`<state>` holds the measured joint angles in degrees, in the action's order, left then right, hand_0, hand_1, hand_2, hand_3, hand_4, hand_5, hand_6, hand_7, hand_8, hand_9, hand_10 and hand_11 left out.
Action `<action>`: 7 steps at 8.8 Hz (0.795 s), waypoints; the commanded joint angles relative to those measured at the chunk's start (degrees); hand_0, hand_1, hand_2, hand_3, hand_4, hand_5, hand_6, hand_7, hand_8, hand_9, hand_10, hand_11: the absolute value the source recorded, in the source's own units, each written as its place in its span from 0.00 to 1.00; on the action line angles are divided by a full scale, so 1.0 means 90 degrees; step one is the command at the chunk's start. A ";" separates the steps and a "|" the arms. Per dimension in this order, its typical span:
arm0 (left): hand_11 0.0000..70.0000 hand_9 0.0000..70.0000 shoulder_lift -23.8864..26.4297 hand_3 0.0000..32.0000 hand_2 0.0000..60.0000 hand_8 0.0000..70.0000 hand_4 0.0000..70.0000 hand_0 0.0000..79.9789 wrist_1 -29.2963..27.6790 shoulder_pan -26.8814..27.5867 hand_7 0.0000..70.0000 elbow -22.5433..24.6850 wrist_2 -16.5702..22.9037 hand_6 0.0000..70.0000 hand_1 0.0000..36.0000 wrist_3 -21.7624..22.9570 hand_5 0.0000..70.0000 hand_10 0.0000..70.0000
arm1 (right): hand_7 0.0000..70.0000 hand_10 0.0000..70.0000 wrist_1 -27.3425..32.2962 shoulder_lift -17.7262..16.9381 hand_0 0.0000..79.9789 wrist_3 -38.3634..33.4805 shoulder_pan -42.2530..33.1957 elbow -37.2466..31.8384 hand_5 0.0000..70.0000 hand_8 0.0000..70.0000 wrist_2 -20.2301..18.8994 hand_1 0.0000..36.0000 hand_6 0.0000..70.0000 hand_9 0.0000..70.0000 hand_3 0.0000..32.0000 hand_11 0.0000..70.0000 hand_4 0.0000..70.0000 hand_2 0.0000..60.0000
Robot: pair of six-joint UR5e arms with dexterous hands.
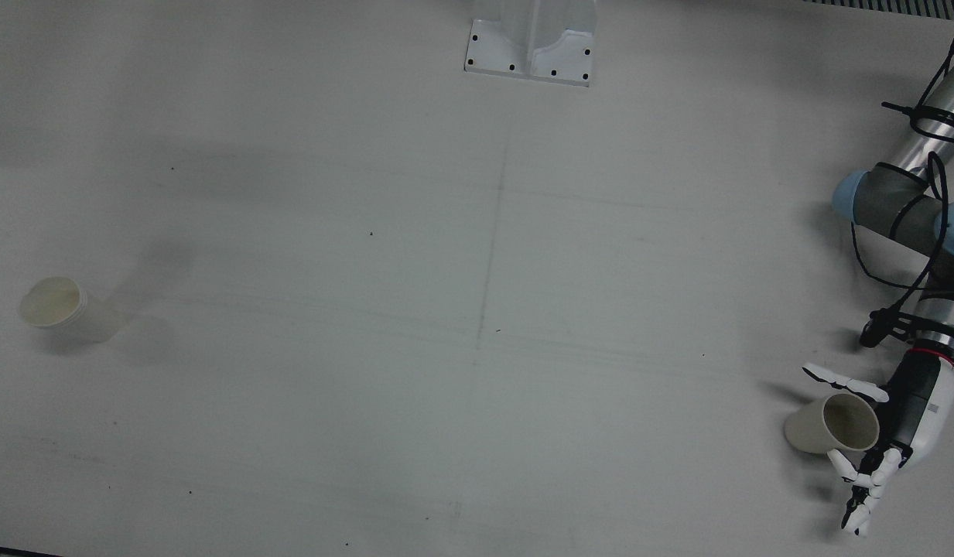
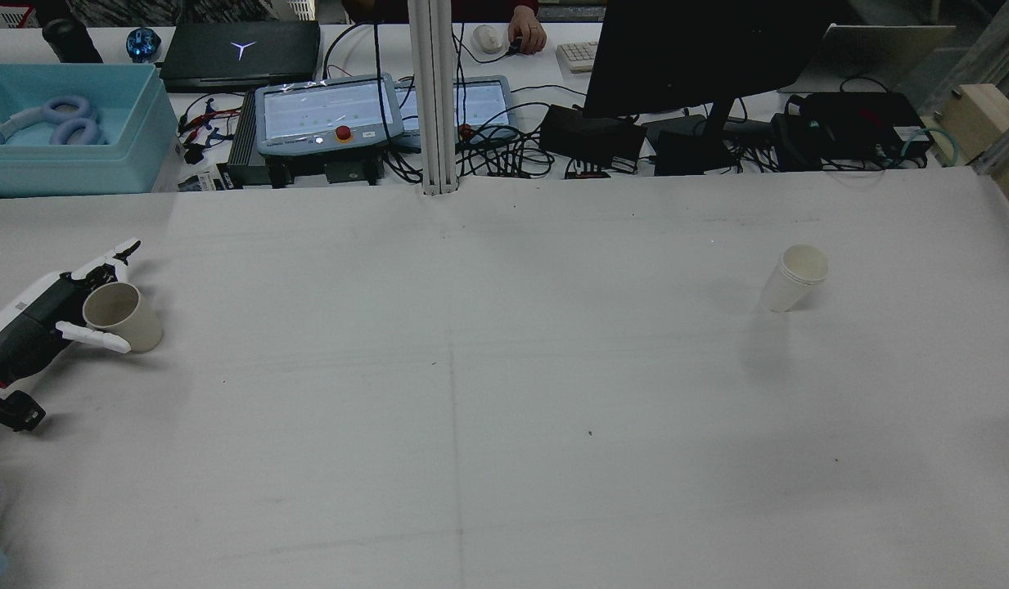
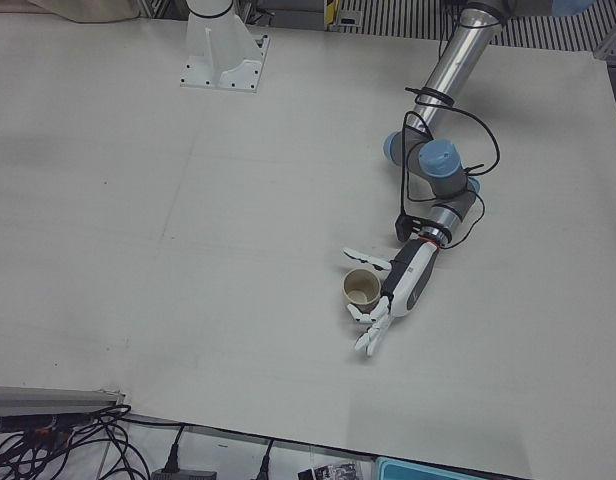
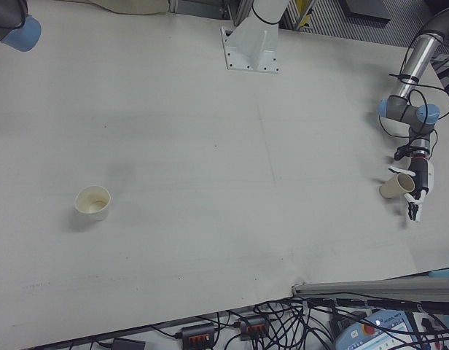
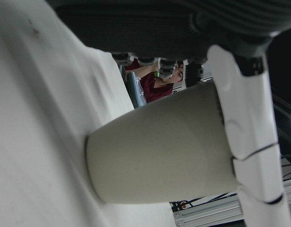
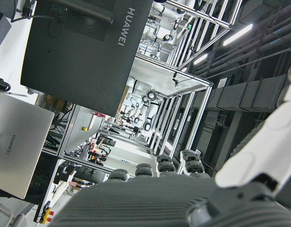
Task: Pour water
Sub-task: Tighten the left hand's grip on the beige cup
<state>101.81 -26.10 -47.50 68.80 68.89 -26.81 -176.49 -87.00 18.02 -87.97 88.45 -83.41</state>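
Silver arm (image 3: 450, 70) (blue caps), white-black hand (image 3: 400, 284).

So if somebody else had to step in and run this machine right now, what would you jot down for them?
Left hand: open around the near cup, fingers either side of it, not clearly gripping; the cup stands on the table, apparently tilted.
Right hand: only its own camera shows it, lifted and facing the room; state unclear.
Far cup: upright at the table's opposite end, untouched.
Done: left hand reached its cup.
Left: close the grasp, lift, carry across, pour into the far cup.
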 commanded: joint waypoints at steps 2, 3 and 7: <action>0.05 0.02 0.0016 0.00 0.09 0.00 0.21 0.66 0.0068 -0.0006 0.20 0.0021 0.0002 0.01 0.52 0.0020 1.00 0.02 | 0.10 0.00 0.0000 0.0008 0.42 0.0000 0.0009 -0.0052 0.13 0.03 0.0000 0.20 0.07 0.03 0.02 0.00 0.08 0.27; 0.05 0.02 0.0016 0.00 0.07 0.00 0.15 0.67 0.0088 -0.0006 0.20 0.0041 0.0002 0.02 0.54 0.0020 1.00 0.01 | 0.10 0.00 0.0000 0.0008 0.42 0.0000 0.0009 -0.0053 0.13 0.03 0.0000 0.20 0.07 0.03 0.02 0.00 0.08 0.27; 0.03 0.01 0.0123 0.12 0.03 0.00 0.03 0.67 0.0214 0.0004 0.15 0.0003 0.0031 0.00 0.54 0.0097 0.39 0.00 | 0.10 0.00 0.0000 0.0008 0.42 0.0000 0.0009 -0.0053 0.14 0.03 0.0000 0.20 0.07 0.03 0.01 0.00 0.08 0.27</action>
<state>102.00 -25.04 -47.54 69.26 68.94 -26.54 -176.44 -86.92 17.97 -87.89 87.99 -83.41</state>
